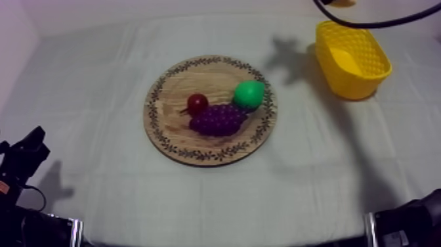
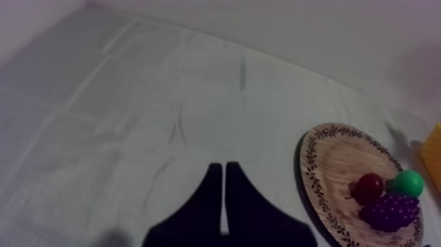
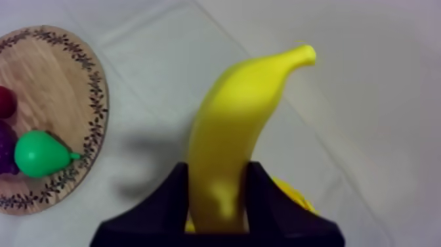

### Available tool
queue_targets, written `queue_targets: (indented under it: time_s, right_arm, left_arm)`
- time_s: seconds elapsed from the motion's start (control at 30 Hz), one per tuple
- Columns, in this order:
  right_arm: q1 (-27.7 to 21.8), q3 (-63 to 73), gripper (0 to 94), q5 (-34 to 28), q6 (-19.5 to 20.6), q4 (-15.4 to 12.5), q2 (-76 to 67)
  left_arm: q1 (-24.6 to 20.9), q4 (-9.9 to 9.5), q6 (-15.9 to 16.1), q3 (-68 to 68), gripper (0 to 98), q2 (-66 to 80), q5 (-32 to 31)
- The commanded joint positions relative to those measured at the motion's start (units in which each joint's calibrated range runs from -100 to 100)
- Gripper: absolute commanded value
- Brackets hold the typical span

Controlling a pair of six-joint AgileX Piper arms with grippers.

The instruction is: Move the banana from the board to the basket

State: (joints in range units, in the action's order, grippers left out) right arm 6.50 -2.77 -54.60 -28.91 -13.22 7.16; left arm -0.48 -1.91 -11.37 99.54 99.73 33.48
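My right gripper (image 3: 216, 176) is shut on the yellow banana (image 3: 239, 125), which stands up between its fingers. It hangs in the air over the cloth, to the right of the round wooden board (image 3: 49, 79). A bit of the yellow basket (image 3: 296, 195) shows just under the gripper. In the top view the basket (image 1: 352, 58) stands at the back right, with a shadow on the cloth to its left. My left gripper (image 2: 224, 168) is shut on nothing, its fingers together as a narrow wedge. It rests low at the front left (image 1: 27, 152), far from the board (image 1: 172, 134).
A green pear (image 1: 249, 94), a bunch of purple grapes (image 1: 220, 119) and a small red fruit (image 1: 197, 102) lie across the board's middle and right. Bare cloth lies all round the board and between the board and the basket. The right arm's base (image 1: 407, 223) sits at the front right.
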Motion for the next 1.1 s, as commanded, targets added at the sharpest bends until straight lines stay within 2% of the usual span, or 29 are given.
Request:
queue_targets:
  time_s: [0.0,0.23,0.57,0.87,1.07]
  right_arm:
    - [-1.4,-3.71,16.1,1.78,0.59,0.39,-0.46]
    - [-3.45,-9.27,16.0,5.81,1.89,1.42,1.28]
    - [-5.02,-10.37,16.1,9.74,5.55,2.88,7.41]
    - [-6.02,-17.56,21.2,17.48,6.04,3.63,9.96]
    - [-5.78,-19.75,30.7,20.73,8.49,4.78,10.95]
  left_arm:
    - [0.01,-0.02,-0.01,0.01,0.1,0.01,0.07]
    - [0.01,-0.02,0.0,0.01,0.1,0.01,0.07]
    - [0.01,-0.02,-0.01,0.01,0.1,0.01,0.07]
    - [0.01,-0.02,0.0,0.01,0.1,0.01,0.07]
    - [0.01,-0.02,-0.02,0.01,0.1,0.01,0.07]
